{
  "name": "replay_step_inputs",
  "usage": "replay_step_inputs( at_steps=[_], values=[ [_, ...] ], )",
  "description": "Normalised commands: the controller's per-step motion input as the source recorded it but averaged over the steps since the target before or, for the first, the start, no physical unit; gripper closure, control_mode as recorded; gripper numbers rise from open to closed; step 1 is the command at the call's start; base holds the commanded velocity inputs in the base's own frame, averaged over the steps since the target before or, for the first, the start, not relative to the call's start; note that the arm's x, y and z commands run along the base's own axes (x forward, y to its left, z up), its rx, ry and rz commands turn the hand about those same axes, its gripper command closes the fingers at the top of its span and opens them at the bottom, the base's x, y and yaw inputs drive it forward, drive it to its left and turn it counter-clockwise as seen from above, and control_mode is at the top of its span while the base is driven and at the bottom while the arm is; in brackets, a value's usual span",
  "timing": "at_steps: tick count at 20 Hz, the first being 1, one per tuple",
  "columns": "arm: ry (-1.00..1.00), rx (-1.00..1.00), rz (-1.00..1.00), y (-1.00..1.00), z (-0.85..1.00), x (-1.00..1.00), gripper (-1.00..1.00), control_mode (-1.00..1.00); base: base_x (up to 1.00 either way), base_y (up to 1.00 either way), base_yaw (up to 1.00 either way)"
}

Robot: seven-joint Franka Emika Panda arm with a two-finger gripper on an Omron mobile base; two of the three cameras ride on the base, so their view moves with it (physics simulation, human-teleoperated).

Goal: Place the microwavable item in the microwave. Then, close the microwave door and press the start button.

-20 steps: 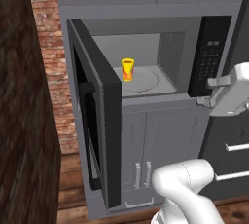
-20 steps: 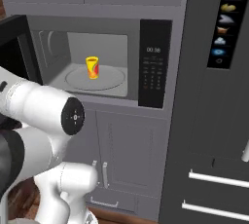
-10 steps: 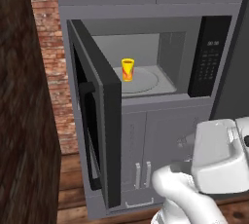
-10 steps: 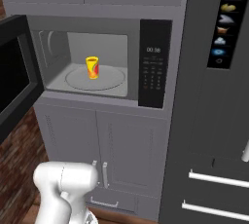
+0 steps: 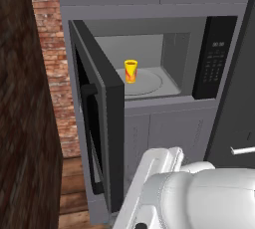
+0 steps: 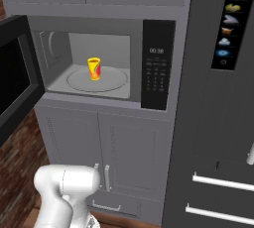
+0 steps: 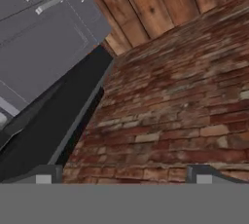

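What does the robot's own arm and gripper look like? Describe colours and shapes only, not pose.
The arm is glossy white, built of rounded, bulbous segments with a ribbed white link in the left base view. The right base view shows a smooth white cylindrical joint housing with a domed end. The gripper shows two small dark grey finger tips with flat, squared ends. No cables or markings are visible.

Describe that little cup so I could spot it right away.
Find the big grey microwave built in under the upper cabinets, its door swung open to the left. On the round turntable inside stands the small cup, bright yellow with red-orange marks, the only colourful thing among grey.
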Motion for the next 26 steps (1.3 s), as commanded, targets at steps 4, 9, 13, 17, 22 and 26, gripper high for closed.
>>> replay_step_inputs(
  at_steps=[4, 9, 13, 17, 22, 26],
  values=[
    [0.0, -0.42, -0.08, 0.96, -0.68, 0.28, -1.0, -1.0, 0.0, 0.0, 0.0],
    [0.0, -0.4, -0.03, 0.67, -0.7, 0.44, -1.0, -1.0, 0.0, 0.0, 0.0],
    [0.0, -0.33, -0.01, 0.27, -0.74, 0.7, -1.0, -1.0, 0.0, 0.0, 0.0],
    [-0.02, -0.33, 0.0, 0.29, -0.8, 0.83, -1.0, -1.0, 0.0, 0.0, 0.0],
    [-0.03, -0.27, 0.0, 0.1, -0.68, 0.89, -1.0, -1.0, 0.0, 0.0, 0.0],
    [-0.01, -0.21, 0.0, -0.01, -0.5, 0.8, -1.0, -1.0, 0.0, 0.0, 0.0]
  ],
)
